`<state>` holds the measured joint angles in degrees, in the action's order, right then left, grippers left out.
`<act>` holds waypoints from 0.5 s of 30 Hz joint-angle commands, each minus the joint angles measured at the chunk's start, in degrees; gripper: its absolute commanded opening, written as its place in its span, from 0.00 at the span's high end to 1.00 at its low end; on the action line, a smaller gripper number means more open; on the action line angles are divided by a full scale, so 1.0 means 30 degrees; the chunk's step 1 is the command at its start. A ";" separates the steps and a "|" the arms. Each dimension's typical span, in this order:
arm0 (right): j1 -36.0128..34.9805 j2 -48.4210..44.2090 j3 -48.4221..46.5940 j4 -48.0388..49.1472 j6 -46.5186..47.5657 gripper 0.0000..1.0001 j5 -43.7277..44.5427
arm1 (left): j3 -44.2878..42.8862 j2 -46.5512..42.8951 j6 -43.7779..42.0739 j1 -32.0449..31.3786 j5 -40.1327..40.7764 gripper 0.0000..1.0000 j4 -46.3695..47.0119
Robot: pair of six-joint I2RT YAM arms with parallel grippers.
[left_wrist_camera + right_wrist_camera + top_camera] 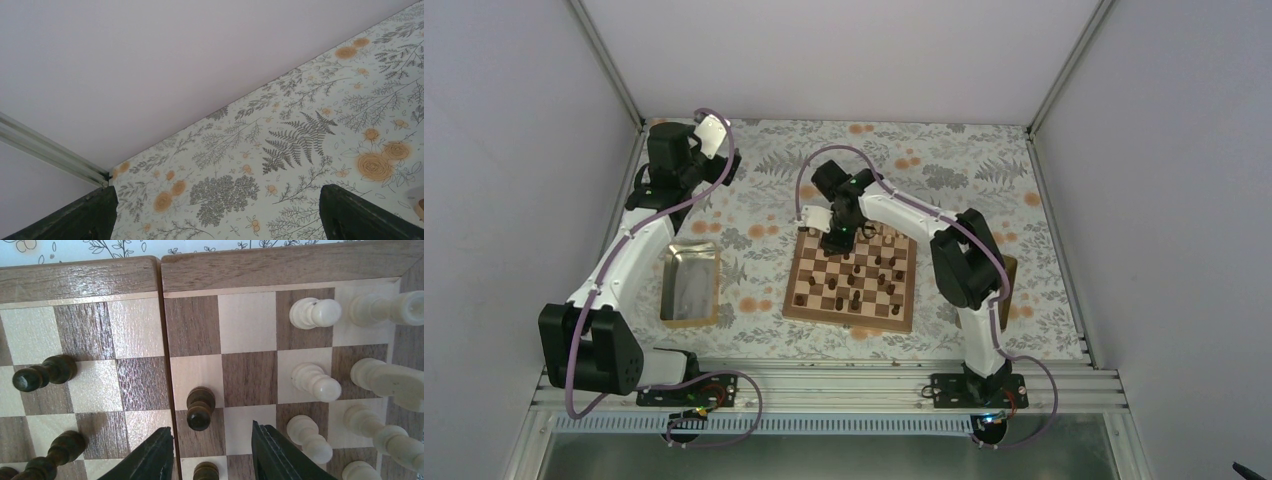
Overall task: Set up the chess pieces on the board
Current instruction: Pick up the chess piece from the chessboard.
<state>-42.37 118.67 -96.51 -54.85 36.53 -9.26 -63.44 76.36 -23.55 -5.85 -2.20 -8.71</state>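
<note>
The checkered wooden board [808, 303] lies mid-table with dark chess pieces [855, 299] scattered over it and pale ones near its far edge. My right gripper [834, 243] hovers over the board's far left corner, open and empty. In the right wrist view its gripper [212, 432] sits just short of a dark pawn [200, 408] standing on the board [280, 267]; another dark pawn [206, 471] stands between the fingers [155, 457]. Pale pieces [316, 382] stand at right, dark ones [44, 373] at left. My left gripper [724, 160] is open and empty at the far left, high over the floral cloth [225, 195].
A rectangular metal tray [690, 286] lies left of the board. A brown object [1010, 285] shows behind the right arm's elbow. White enclosure walls close in the back and sides; an aluminium rail [824, 385] runs along the near edge.
</note>
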 commanded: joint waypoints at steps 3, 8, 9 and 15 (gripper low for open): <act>-0.0357 0.0702 -0.0594 0.0289 0.0305 0.58 -0.0363 | -0.0241 -0.0563 0.0057 0.0103 -0.0354 0.00 0.0133; -0.0634 0.1029 -0.0915 0.0146 0.0366 0.58 -0.0307 | -0.0127 -0.0554 0.0021 0.0103 -0.0366 0.00 0.0207; -0.0641 0.1115 -0.0959 0.0174 0.0376 0.58 -0.0298 | -0.0131 -0.0536 0.0023 0.0103 -0.0350 0.00 0.0230; -0.0715 0.1425 -0.1156 0.0173 0.0384 0.64 -0.0205 | -0.0054 -0.0579 0.0001 0.0118 -0.0381 0.00 0.0281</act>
<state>-43.88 121.40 -98.32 -54.85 37.04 -9.41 -63.42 75.83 -23.55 -5.85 -2.22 -8.69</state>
